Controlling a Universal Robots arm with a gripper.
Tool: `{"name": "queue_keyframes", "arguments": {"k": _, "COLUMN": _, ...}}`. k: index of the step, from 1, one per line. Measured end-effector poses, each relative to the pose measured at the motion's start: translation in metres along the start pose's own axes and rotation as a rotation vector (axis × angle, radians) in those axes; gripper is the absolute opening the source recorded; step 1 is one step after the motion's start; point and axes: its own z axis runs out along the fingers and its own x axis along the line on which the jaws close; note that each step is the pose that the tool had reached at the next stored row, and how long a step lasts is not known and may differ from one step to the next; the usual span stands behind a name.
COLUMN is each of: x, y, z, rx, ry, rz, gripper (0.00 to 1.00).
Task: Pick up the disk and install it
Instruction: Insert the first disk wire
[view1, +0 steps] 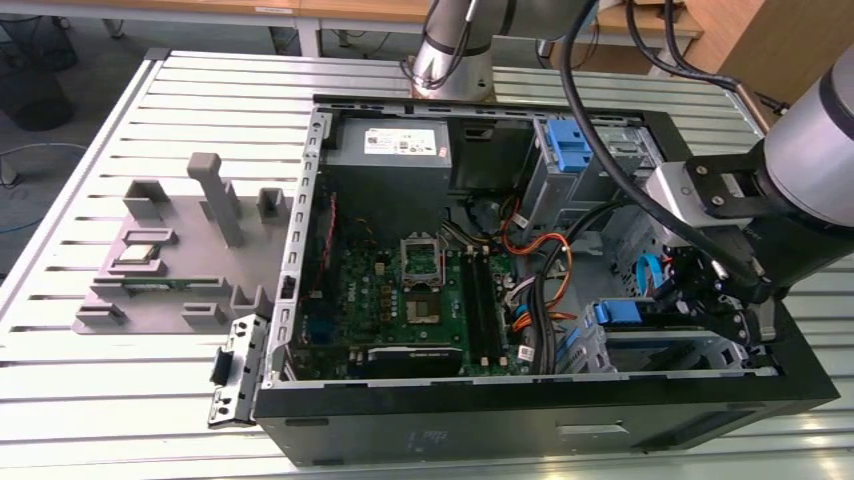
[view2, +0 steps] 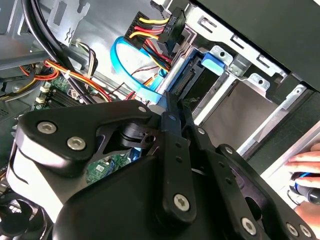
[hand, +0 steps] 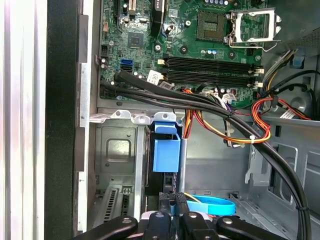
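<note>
This looks like a robotics lab or workshop: an open computer case (view1: 534, 300) with its motherboard (view1: 400, 300) bare lies on a slatted aluminium table (view1: 134, 110), beside a grey fixture (view1: 174, 260) for parts. Behind the table are wooden desks (view1: 267, 10), loose cables and a grey floor.

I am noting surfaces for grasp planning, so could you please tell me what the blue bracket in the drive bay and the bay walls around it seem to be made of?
The blue box-shaped bracket looks like moulded plastic: uniform matte colour, soft edges. The grey drive bay walls look like bare sheet metal, probably steel: dull sheen, stamped recesses and punched slots. The black end effector sits close to the bracket.
</note>
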Motion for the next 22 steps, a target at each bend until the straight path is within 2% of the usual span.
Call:
{"name": "queue_keyframes", "arguments": {"k": 5, "x": 0.0000, "y": 0.0000, "z": 0.0003, "rx": 0.0000, "ry": -0.0003, "rz": 0.000, "gripper": 0.17}}
{"name": "queue_keyframes", "arguments": {"k": 6, "x": 0.0000, "y": 0.0000, "z": 0.0003, "rx": 0.0000, "ry": -0.0003, "rz": 0.000, "gripper": 0.24}}
{"name": "queue_keyframes", "arguments": {"k": 7, "x": 0.0000, "y": 0.0000, "z": 0.0000, "rx": 0.0000, "ry": 0.0000, "rz": 0.000, "gripper": 0.24}}
{"name": "queue_keyframes", "arguments": {"k": 9, "x": -0.0005, "y": -0.0003, "z": -0.0042, "rx": 0.0000, "ry": -0.0001, "rz": 0.000, "gripper": 0.24}}
{"name": "queue_keyframes", "arguments": {"k": 12, "x": -0.0019, "y": -0.0011, "z": -0.0150, "rx": 0.0000, "ry": -0.0001, "rz": 0.000, "gripper": 0.24}}
{"name": "queue_keyframes", "arguments": {"k": 14, "x": -0.0023, "y": -0.0014, "z": -0.0190, "rx": 0.0000, "ry": 0.0001, "rz": 0.000, "gripper": 0.24}}
{"name": "queue_keyframes", "arguments": {"k": 22, "x": -0.0021, "y": -0.0117, "z": -0.0183, "rx": -0.0003, "ry": -0.0004, "rz": 0.001, "gripper": 0.24}}
